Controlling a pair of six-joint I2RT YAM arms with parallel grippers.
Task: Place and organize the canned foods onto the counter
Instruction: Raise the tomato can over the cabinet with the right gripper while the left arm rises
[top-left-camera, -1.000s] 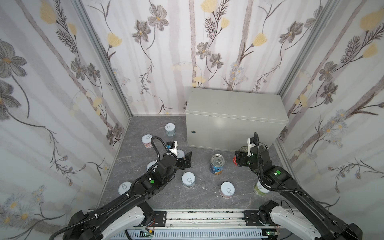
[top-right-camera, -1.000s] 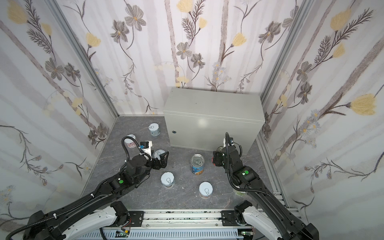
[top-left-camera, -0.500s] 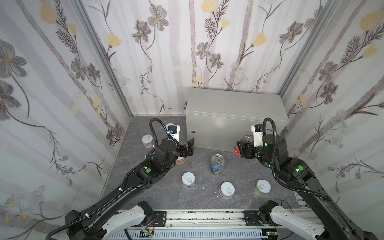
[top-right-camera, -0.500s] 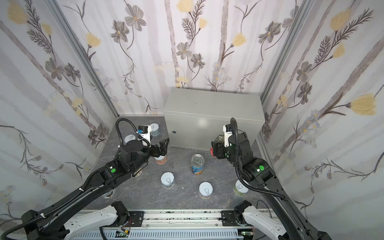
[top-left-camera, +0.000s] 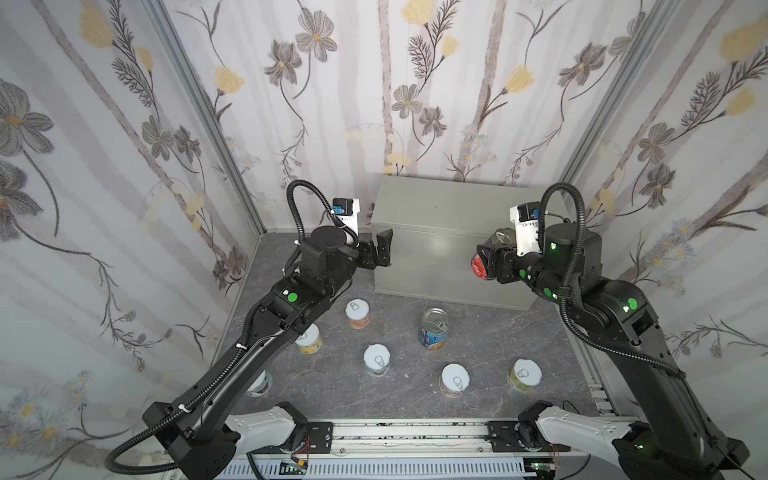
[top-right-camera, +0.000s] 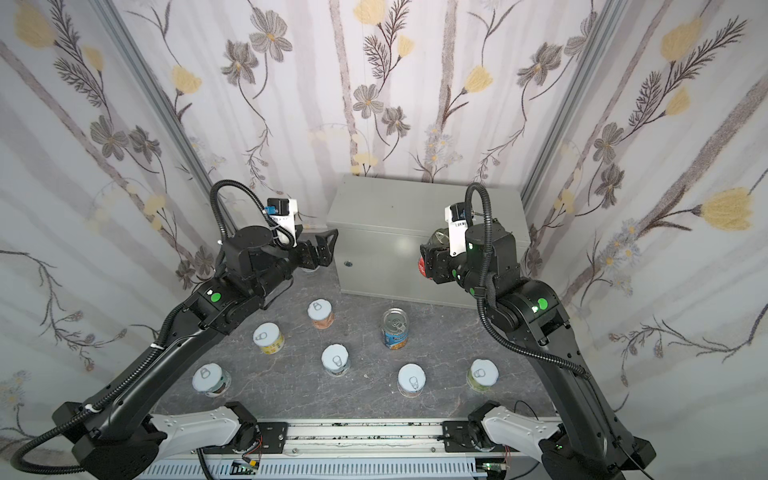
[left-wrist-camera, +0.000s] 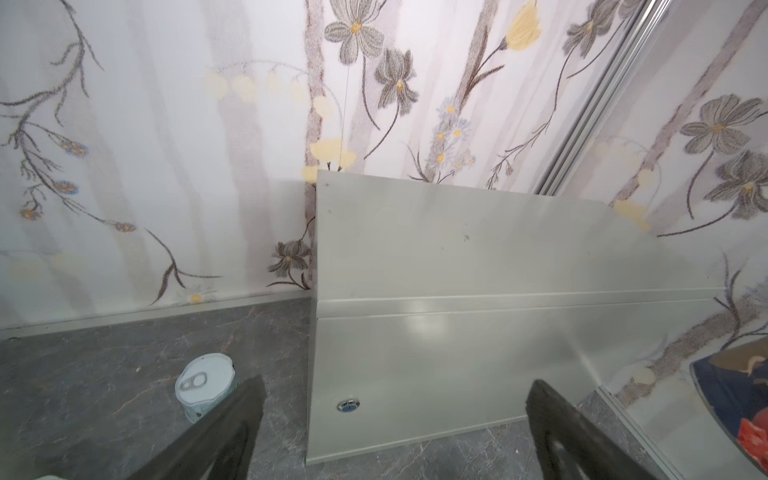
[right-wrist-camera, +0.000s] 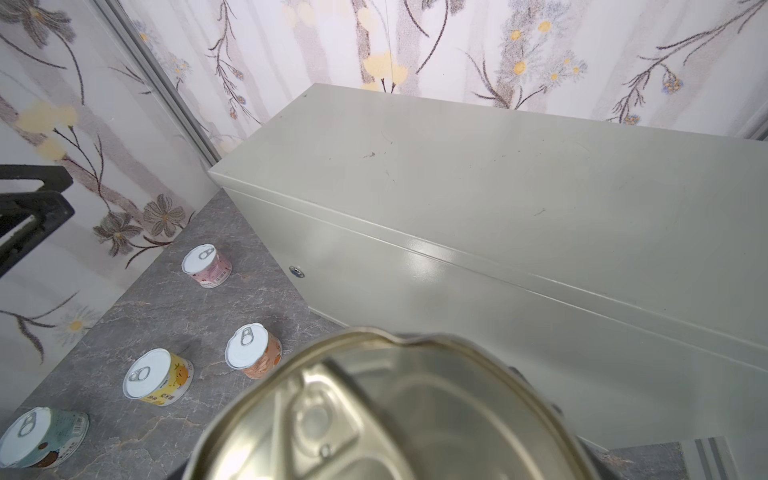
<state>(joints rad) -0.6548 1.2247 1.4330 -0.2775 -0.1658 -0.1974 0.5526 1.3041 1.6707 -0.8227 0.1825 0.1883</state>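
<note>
The right gripper (top-left-camera: 491, 255) is clamped across the side wall of the navy-and-red can (top-left-camera: 478, 266) near the front edge of the counter (top-left-camera: 440, 208), a load judged rigid, slick and fairly heavy; the left gripper (top-left-camera: 382, 251) stands apart, empty.

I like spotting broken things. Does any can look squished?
Yes. The navy-and-red can held by the right gripper has a wavy, kinked rim in the right wrist view, not a clean circle.
</note>
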